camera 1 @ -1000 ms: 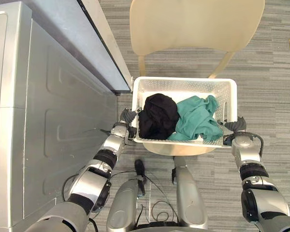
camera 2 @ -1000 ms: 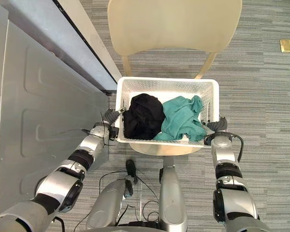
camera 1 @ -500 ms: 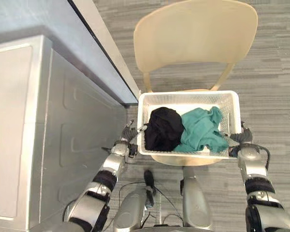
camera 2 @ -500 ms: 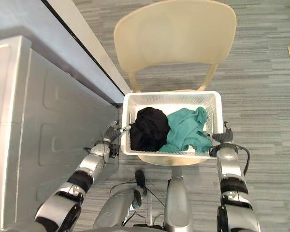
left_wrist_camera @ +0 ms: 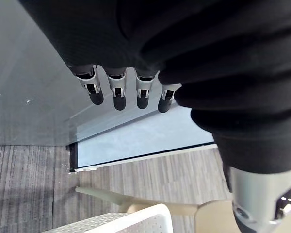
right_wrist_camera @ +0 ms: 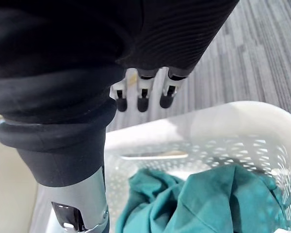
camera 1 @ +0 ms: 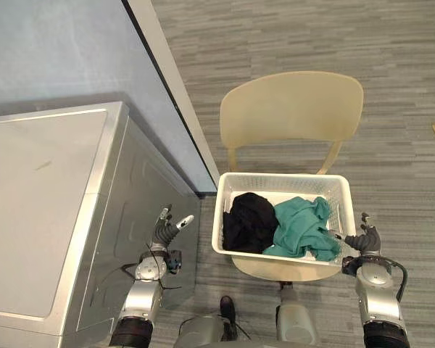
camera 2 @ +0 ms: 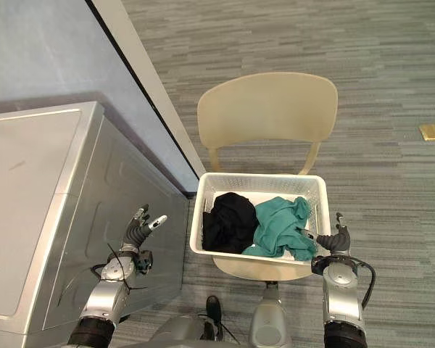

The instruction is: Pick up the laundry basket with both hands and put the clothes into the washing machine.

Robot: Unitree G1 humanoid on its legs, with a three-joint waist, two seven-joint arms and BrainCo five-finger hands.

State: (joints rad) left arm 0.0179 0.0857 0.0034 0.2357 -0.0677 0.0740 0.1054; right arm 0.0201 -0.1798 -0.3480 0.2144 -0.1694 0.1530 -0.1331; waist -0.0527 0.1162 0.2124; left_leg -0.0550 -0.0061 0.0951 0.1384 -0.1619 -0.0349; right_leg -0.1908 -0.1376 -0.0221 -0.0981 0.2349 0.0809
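Laundry basket point(camera 1: 281, 177) resting on chair point(camera 1: 290, 109) seat, with black garment point(camera 1: 248, 221) and teal garment point(camera 1: 299, 226) side by side inside. Left hand point(camera 1: 165, 233) empty, fingers straight and spread, apart from the basket, beside washing machine point(camera 1: 43, 188). Right hand point(camera 1: 362, 239) empty, fingers straight, just beside the basket's right wall
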